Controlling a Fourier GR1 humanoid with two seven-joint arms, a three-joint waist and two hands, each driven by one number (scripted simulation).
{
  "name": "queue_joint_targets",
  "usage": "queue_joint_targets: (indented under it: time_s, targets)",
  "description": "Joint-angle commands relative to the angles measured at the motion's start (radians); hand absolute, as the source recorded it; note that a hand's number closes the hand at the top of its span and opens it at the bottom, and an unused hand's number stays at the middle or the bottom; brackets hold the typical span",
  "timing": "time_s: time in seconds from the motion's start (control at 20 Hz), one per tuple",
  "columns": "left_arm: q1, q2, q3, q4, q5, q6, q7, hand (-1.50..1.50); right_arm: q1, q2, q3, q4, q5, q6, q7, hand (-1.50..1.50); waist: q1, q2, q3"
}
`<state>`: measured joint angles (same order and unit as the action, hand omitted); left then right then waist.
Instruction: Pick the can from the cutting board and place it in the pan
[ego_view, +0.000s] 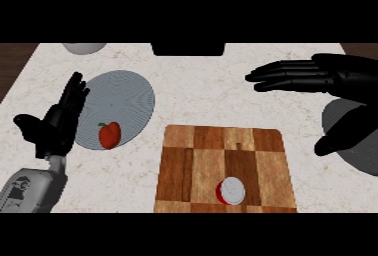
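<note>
**Can stood on cutting board as both robot hands hovered open**

A small red can with a white lid (230, 190) stood upright near the lower edge of the checkered wooden cutting board (221, 150), low in the centre of the frame, with neither robot hand touching it. The board lay on a pale, marbled stone desk (199, 90).

The right robot hand (325, 75), black and at the upper right of the frame, was open, its fingers stretched straight toward the left and its thumb hanging down. Beneath it, at the right edge, showed part of a grey round pan (362, 150), largely hidden by the hand and thumb and well apart from the can.

The left robot hand (55, 125), at the left edge on its grey forearm (29, 187), was likewise open, fingers pointing up the frame. Its fingertips overlapped the left rim of a grey round plate (125, 95) at the upper left of the frame. A red pepper with a green stem (109, 134) lay on the lower part of that plate.

A pale rounded object (83, 47) was cut off by the top edge at upper left, and a dark rectangular shape (187, 48) sat at top centre.
</note>
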<state>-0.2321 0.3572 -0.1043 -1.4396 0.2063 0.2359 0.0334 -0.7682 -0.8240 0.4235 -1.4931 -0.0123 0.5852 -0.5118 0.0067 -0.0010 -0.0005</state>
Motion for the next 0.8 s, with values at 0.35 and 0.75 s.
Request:
queue_joint_targets:
  time_s: [0.35, 0.75]
  targets:
    - [-0.003, -0.011, 0.045, 0.024, -0.006, -0.043, -0.015, 0.00, 0.079, 0.122, 0.046, -0.205, -0.041, 0.167, 0.146, -1.50, -0.007, 0.000, 0.000]
    - [0.029, -0.041, 0.062, -0.010, -0.047, -0.044, -0.015, 0.00, 0.163, 0.153, -0.024, -0.327, 0.040, 0.226, 0.300, -1.50, -0.005, -0.001, 0.000]
